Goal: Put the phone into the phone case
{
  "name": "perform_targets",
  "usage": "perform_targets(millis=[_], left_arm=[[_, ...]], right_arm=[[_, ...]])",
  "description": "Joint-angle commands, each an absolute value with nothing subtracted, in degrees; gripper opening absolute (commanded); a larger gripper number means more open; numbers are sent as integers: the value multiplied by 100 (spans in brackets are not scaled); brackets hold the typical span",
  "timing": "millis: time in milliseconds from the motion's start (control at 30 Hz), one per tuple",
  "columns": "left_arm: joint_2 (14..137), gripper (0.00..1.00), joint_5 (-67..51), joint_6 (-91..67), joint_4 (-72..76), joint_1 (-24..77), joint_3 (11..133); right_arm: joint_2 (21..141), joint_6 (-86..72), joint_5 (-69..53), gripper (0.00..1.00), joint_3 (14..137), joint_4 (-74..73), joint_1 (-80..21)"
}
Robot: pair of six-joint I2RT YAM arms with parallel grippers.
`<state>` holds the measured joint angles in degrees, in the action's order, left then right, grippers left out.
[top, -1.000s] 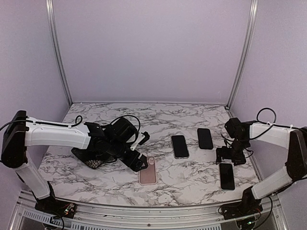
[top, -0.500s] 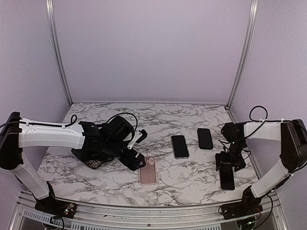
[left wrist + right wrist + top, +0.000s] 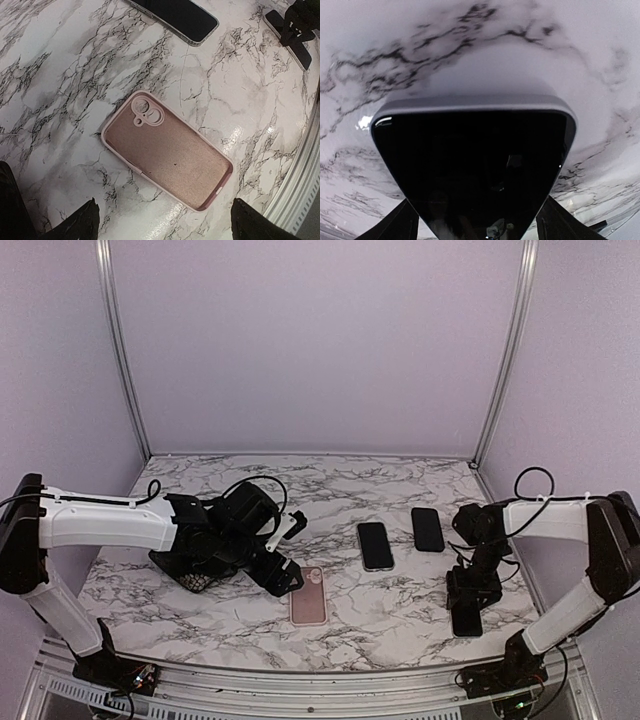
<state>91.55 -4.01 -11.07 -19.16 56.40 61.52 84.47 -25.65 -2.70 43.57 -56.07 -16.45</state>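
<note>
Since a second ago our right pincer point(image 3: 477, 205) has dropped over the phone point(image 3: 475, 150) at the near right of the desk point(image 3: 60, 65), fingers flanking its sides; we cannot tell whether they press it. Our left pincer point(image 3: 165, 205) hangs wide open, empty, above the pink phone case point(image 3: 170, 150).

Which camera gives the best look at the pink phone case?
Left wrist: the pink phone case sits mid-frame, whole, open side up, camera cutout clear. Top external shows it small, near the table's front edge. Right wrist misses it, showing a dark phone.
</note>
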Motion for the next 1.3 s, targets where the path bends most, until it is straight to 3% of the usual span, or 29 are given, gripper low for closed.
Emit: perform_targets(millis=[0,200,433,600,833,1267], left_arm=[[9079,92,-414,-1013,-1997,5616,6089],[9072,92,-397,-1000,-1997,5616,6073],[9408,90,-83,-1030,-2038,5603,5980],[9572,69,121,-1106,-2198,5581,5776],[10276,50,-399,-763,-2096,5866,5690],[10703,42,-1118,-732,-1352,6118,6062]], right_arm=[[8705,-2674,-286,64,4290,-5448,-1899],[8603,-2657,-255,47,4501,-5509,-2092],[8358,-2737,-421,41,4961,-5315,-2674],[8322,-3009,-445,40,5206,-4969,-3289],[8681,-3507,-60,40,6111,-4232,-4367],[9109,-3741,752,39,6902,-3606,-5039]])
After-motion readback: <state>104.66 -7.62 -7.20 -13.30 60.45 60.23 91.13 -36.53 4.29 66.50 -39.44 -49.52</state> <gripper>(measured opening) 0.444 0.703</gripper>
